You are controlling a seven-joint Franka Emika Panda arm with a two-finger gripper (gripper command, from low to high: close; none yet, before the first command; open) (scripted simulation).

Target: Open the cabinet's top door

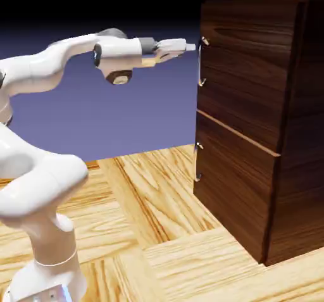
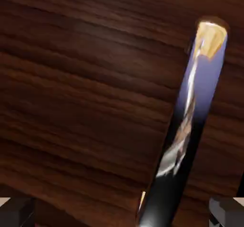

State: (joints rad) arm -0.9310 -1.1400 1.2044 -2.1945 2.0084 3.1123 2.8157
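Observation:
The dark walnut cabinet stands at the exterior view's right. Its top door is flush with the front, and its thin silver handle runs down the door's left edge. My gripper is level and points at the upper end of that handle, its tips just short of it or touching it. In the hand view the top door fills the frame and the shiny handle runs diagonally across it. My gripper is open, with the handle's lower part between the fingertips, nearer the right one.
Below the top door sits the lower panel with its shorter silver handle. The cabinet rests on a light wooden floor. My arm's white base stands at the lower left.

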